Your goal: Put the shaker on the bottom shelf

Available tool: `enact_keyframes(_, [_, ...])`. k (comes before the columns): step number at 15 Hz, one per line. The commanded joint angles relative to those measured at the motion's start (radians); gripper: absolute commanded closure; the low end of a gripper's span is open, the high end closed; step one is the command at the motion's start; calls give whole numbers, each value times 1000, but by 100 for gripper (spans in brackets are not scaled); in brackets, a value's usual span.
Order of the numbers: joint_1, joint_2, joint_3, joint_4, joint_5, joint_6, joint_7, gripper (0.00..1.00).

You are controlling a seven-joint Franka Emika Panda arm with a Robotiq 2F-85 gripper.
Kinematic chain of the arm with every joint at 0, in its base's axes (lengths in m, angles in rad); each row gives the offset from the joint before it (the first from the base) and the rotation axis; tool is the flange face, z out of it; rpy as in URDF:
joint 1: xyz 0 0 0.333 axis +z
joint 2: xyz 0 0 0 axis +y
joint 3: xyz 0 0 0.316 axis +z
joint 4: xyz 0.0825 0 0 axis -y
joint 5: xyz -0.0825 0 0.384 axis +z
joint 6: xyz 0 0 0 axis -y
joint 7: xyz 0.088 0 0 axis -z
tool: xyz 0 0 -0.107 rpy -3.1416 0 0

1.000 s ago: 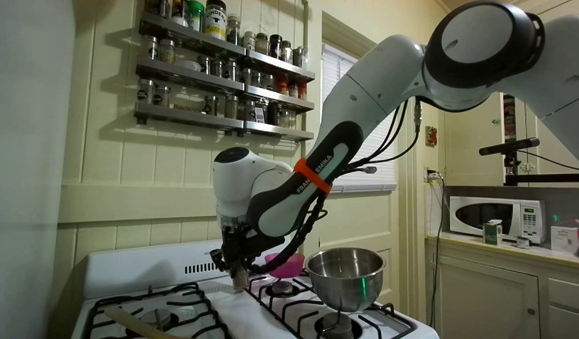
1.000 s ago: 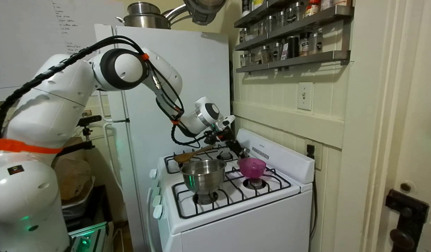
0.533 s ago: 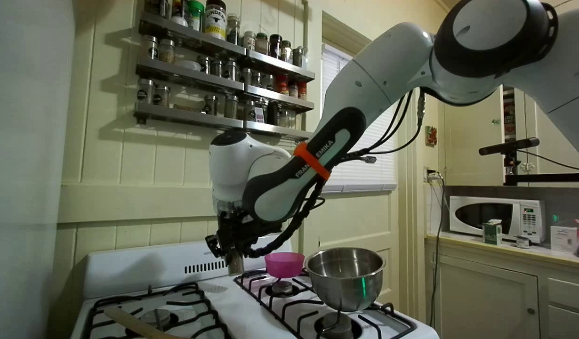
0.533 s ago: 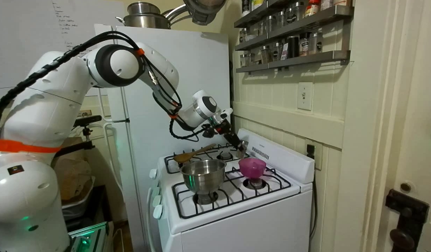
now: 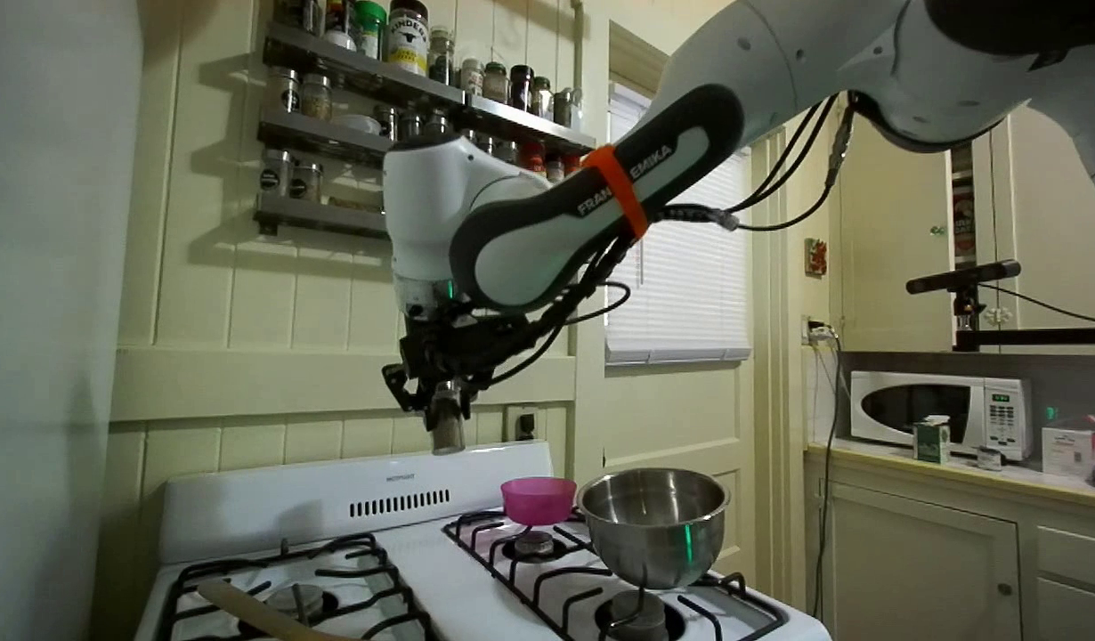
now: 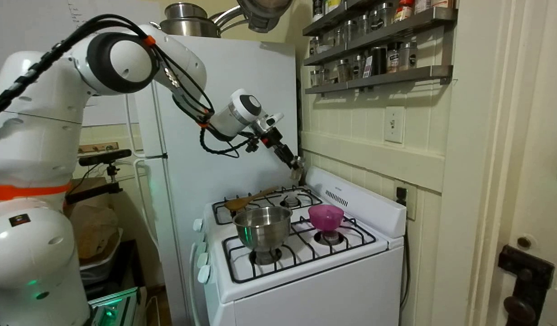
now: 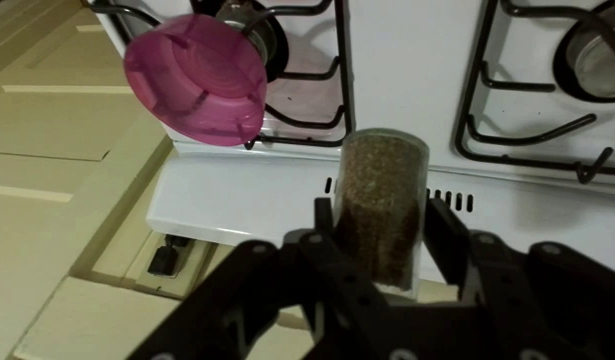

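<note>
The shaker (image 5: 448,434) is a small cylinder that looks grey in both exterior views (image 6: 297,169). In the wrist view the shaker (image 7: 382,165) is clear-walled with brown, grainy contents. My gripper (image 7: 379,207) is shut on it, one finger on each side. The gripper (image 5: 446,405) points down and holds the shaker slightly tilted in the air, above the stove's back panel and below the rack. The bottom shelf (image 6: 400,78) is the lowest tier of the dark metal wall rack. In an exterior view my arm hides the right part of the bottom shelf (image 5: 320,214).
Several spice jars (image 6: 343,71) stand on the bottom shelf, under the middle tier (image 6: 396,32). On the stove are a pink bowl (image 5: 539,503), a large steel pot (image 5: 652,534) and a wooden spoon (image 6: 242,202). The fridge (image 6: 224,108) stands beside the stove.
My gripper has risen from low over the stove beside the pink bowl, carrying the shaker up above the back panel. The arm now covers part of the rack in an exterior view.
</note>
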Motion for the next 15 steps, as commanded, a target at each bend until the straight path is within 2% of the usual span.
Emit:
enact_keyframes(1, [-25,-180,70,-100,46,-126,15,76])
enact_keyframes(6, [-74,-374,143,-146,67,-353,42,76])
enact_keyframes(7, [-81,-278,162,-68,51,-322,18,76])
enact_keyframes(8, [-92,-305,173,-76,53,-332,16,51])
enact_keyframes(12, [-101,-286,183,-72,51,-332,15,51])
enact_keyframes(13, [-100,-277,182,-70,51,-332,16,76])
enact_keyframes(15, [-113,-286,183,-54,16,-387,11,76])
